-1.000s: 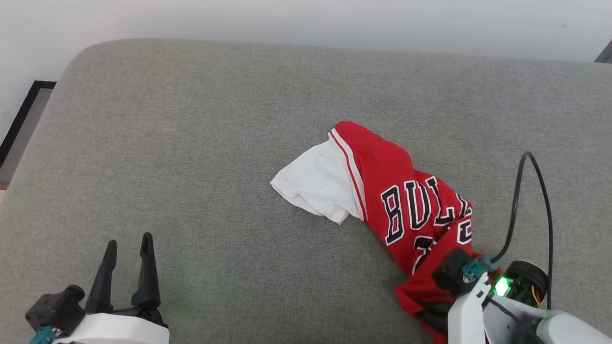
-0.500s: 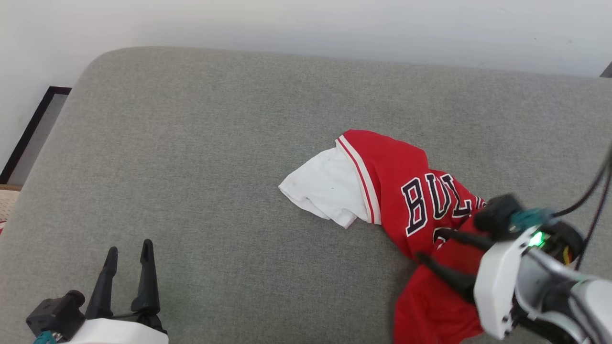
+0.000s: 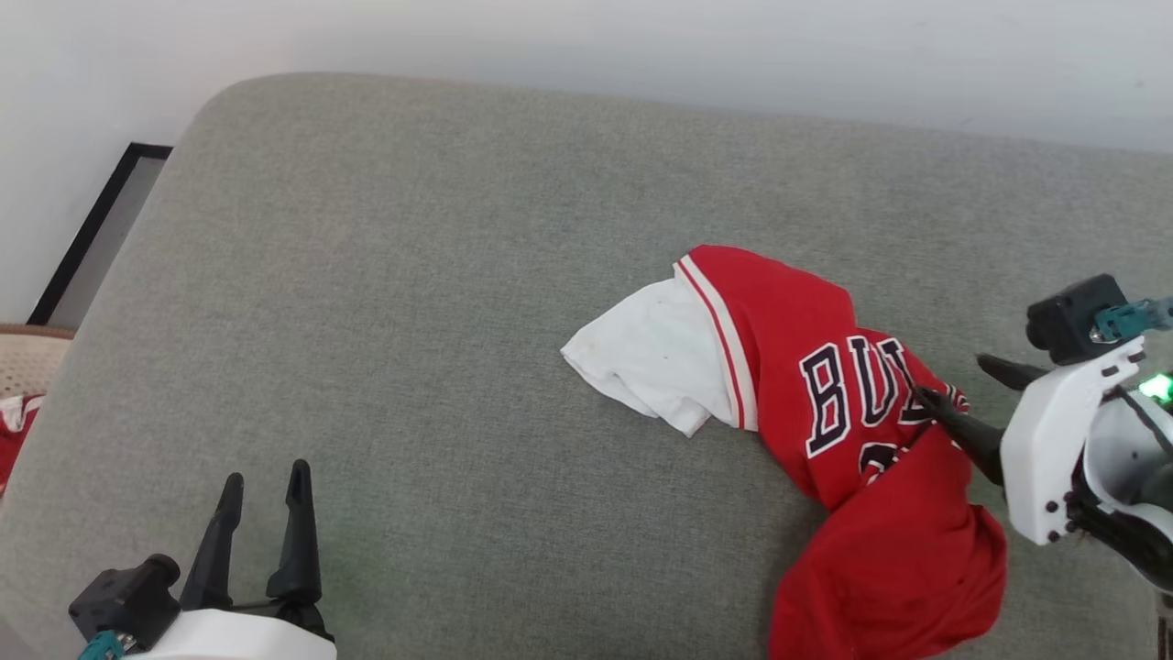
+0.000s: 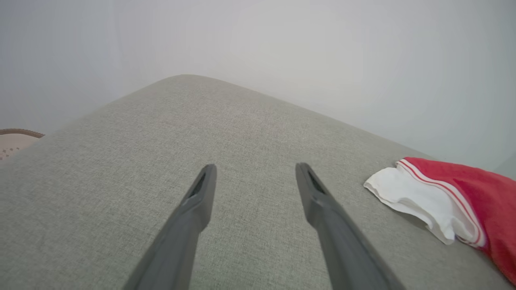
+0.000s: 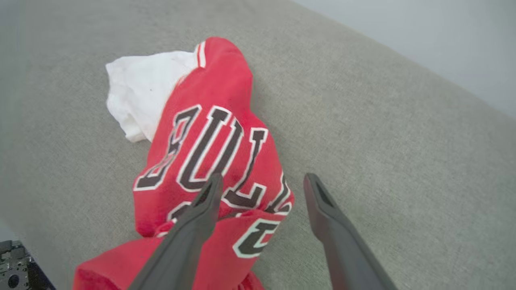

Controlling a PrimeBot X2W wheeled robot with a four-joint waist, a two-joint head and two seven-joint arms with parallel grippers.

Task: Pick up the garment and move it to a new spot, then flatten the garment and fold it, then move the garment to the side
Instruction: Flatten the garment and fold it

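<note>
The garment [image 3: 825,412], a red jersey T-shirt with a white sleeve and black white-outlined lettering, lies crumpled on the right part of the grey cushion [image 3: 412,275]. My right gripper [image 3: 953,379] hovers open at its right edge, one finger over the lettering, holding nothing. In the right wrist view the garment [image 5: 209,121] spreads below and left of the open right gripper [image 5: 264,177]. My left gripper [image 3: 266,474] stands open and empty at the lower left, well away from the cloth. The left wrist view has the left gripper [image 4: 254,167] over bare cushion, with the garment [image 4: 443,193] off to the right.
A pale wall runs behind the cushion's rounded far edge. Grey floor with a black skirting strip shows at the far left, and a beige woven item [image 3: 27,357] with a bit of red cloth [image 3: 14,431] sits below it. A black cable trails from the right wrist.
My right gripper went from shut on the garment's lower part to open, let the cloth drop onto the cushion, and rose to the right. The camera has shifted. My left gripper stayed still.
</note>
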